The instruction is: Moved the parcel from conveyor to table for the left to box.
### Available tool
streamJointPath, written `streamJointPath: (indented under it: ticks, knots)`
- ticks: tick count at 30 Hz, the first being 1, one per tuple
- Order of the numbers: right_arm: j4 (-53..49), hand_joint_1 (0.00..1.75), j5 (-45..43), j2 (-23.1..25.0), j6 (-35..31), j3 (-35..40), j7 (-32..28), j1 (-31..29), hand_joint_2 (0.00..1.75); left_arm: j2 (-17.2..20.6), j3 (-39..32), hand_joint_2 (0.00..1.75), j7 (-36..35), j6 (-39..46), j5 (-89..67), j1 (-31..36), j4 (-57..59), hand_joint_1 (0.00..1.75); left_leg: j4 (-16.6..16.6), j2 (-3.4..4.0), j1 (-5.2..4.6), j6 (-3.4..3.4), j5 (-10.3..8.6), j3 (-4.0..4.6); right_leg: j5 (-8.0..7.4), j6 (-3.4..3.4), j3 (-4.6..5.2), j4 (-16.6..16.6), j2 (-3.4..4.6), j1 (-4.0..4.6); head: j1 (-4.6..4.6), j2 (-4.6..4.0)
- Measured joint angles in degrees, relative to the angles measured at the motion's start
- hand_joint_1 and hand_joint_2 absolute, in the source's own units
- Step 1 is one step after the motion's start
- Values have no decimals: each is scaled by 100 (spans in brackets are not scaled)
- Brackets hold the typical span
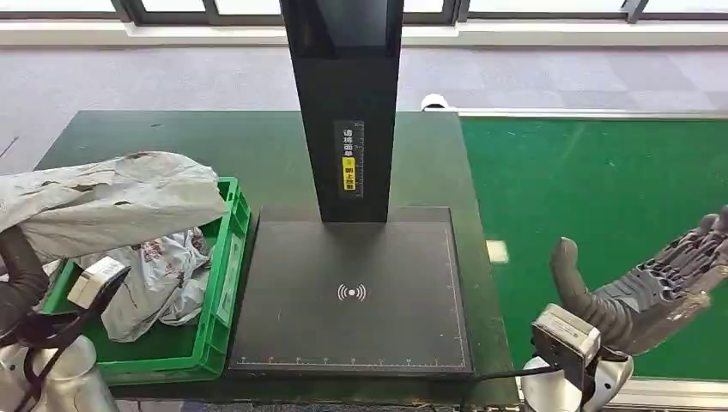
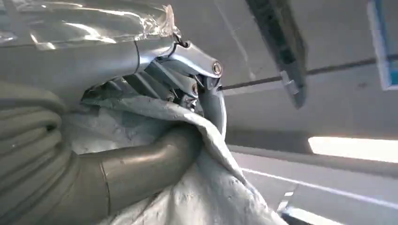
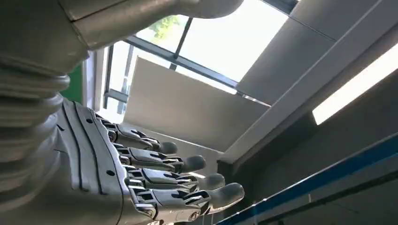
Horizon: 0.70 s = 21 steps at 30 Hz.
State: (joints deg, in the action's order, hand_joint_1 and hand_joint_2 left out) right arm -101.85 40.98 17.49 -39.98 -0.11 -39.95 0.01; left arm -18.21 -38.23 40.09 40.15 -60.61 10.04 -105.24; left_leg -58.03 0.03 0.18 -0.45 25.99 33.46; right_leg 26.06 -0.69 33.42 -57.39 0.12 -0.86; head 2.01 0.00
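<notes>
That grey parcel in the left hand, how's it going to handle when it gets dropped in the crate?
The parcel looks floppy: it drapes and creases around the left hand. Probably light, since it holds aloft over the crate. Its glossy film may be slippery.

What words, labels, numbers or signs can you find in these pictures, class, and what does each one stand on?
Wireless-signal symbol, no letters: on the black scanner pad.
Vertical Chinese label, white above and yellow below: on the black post, too small to read.
Ruler ticks along the pad's edges: numbers too small to read.
The parcel gripped by the left hand: no label can be seen.
</notes>
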Motion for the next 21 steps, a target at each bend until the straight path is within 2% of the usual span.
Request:
streamJointPath:
  ticks: [6,21]
  knots:
    - [-39,0,0,0,0,-2,0,10,175,-52,-387,175,-2,0,-9,125,194,175,0,-1,0,0,1,2,0,0,0,1,-1,-1,0,0]
    - [-44,0,4,0,0,-2,0,11,175,-70,-535,175,0,0,-15,165,347,175,0,-1,0,0,1,1,0,0,1,1,-1,0,0,0]
